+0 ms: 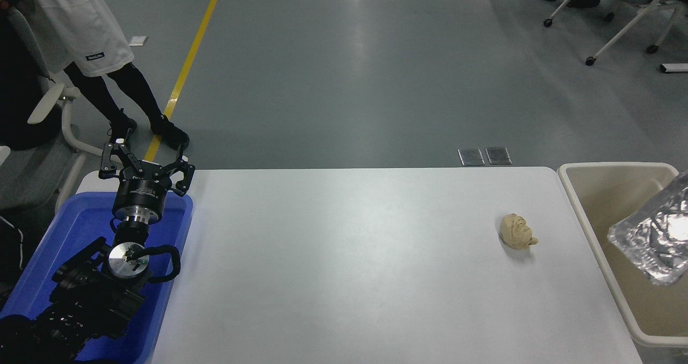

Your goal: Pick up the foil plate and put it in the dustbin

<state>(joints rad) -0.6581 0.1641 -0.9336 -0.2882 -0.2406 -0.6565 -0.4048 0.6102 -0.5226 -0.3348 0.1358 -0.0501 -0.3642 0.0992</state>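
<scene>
The foil plate [651, 240], shiny and wrinkled, hangs tilted at the picture's right edge, over the inside of the beige dustbin [594, 235]. It is cut off by the frame edge. The right arm and its gripper do not show; whatever holds the plate is hidden behind it or out of frame. My left gripper [145, 162] is open and parked over the blue tub [64, 235] at the lower left.
A small tan wadded paper ball [517, 232] lies on the white table [344, 267], left of the dustbin. A person [91, 47] stands beyond the table's far left corner, next to a chair. Wheeled chairs stand at the far right.
</scene>
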